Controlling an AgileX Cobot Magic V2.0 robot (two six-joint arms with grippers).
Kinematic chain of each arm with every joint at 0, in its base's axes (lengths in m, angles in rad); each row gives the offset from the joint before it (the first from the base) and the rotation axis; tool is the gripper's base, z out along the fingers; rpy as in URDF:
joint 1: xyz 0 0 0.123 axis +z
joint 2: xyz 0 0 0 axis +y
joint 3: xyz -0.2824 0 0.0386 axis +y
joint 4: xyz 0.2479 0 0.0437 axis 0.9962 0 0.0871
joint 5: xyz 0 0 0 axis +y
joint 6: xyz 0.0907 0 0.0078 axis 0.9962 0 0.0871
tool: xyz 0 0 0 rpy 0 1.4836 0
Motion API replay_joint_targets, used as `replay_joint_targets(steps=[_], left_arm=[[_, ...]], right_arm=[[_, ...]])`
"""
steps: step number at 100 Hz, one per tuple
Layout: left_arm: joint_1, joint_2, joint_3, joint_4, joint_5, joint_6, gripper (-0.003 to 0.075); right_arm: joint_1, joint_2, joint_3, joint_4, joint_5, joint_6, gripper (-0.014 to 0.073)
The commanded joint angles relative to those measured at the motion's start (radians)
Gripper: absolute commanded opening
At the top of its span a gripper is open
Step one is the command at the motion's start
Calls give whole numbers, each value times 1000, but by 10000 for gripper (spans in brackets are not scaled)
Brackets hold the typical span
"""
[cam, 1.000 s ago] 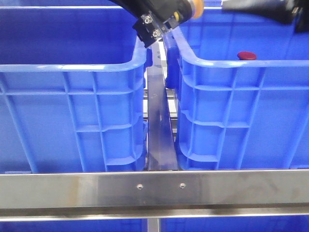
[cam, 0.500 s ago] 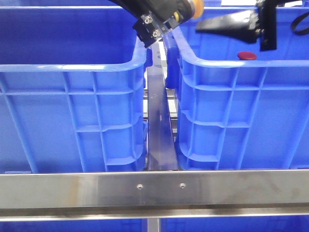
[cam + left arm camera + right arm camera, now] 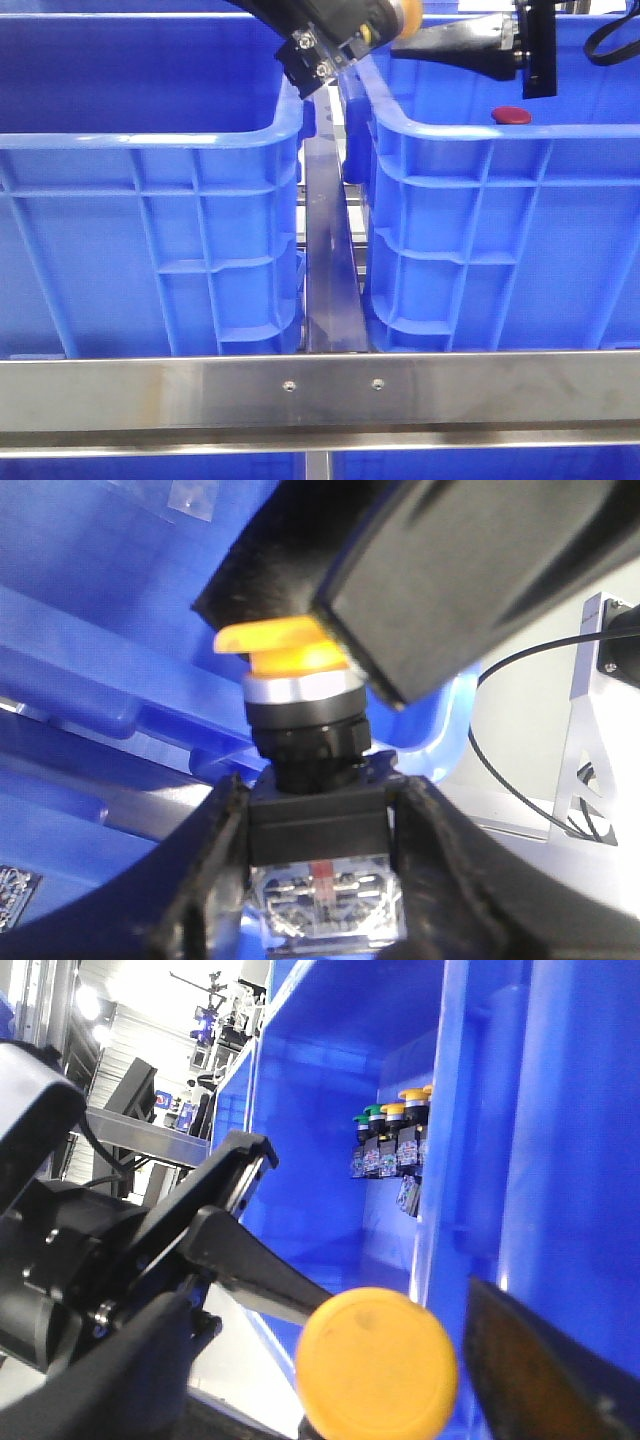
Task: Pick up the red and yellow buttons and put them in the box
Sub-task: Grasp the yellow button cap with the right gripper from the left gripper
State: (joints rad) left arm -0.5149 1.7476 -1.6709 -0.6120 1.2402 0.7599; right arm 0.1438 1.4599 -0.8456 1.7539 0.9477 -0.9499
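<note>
Left blue ribbed plastic crate (image 3: 140, 150) sits at the left of the front view, interior not visible from here; a steel rail (image 3: 330, 270) runs between it and the right blue ribbed plastic crate (image 3: 500, 190); both stand on the bench behind a steel crossbar (image 3: 320, 390).

Left hand (image 3: 335, 40) hangs over the gap between the two crates, unmoved over the last second; the left wrist view shows its fingers (image 3: 210, 870) closed on the black body of the orange-yellow domed push button (image 3: 290, 645), cap pointing away from the camera.

Change is on the right: the right hand (image 3: 420, 42) has come in from the top right corner across the right crate and moved further left and slightly up; its tips now lie just beside the yellow cap (image 3: 405, 15); right wrist view looks straight onto that cap (image 3: 378, 1360), framed between two spread, empty fingers (image 3: 540, 1360).

Dark red domed button (image 3: 511, 115) shows just above the right crate's near rim, apparently inside it, untouched.

Reading: looks like a handover of the yellow button being set up, or a shared approach; neither button is confirmed delivered yet; risk is the hands colliding.
</note>
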Motion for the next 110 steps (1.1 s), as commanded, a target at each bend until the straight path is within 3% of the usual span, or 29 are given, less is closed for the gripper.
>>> replay_joint_targets(steps=[1, 20, 46, 54, 67, 77, 94, 110], left_arm=[[-6, -47, -33, -58, 1, 2, 104], [-6, -47, -33, -58, 1, 2, 104], [-6, -47, -33, -58, -3, 2, 130], [-6, -47, -33, -58, -3, 2, 230], [-6, -47, -33, -58, -10, 2, 563], [-6, -47, -33, -58, -12, 2, 694], [-6, -47, -33, -58, -6, 2, 663], [-6, -47, -35, -58, 4, 2, 631]], right_arm=[[1, -28, -33, 54, 68, -9, 455], [1, -28, -33, 53, 82, -9, 322], [1, -28, -33, 53, 82, -9, 316], [1, -28, -33, 53, 82, -9, 316], [1, -28, -33, 53, 82, -9, 316], [0, -28, -33, 53, 82, -9, 316], [-8, -30, -35, 54, 82, -9, 316], [-79, -30, -43, 54, 122, -9, 316]])
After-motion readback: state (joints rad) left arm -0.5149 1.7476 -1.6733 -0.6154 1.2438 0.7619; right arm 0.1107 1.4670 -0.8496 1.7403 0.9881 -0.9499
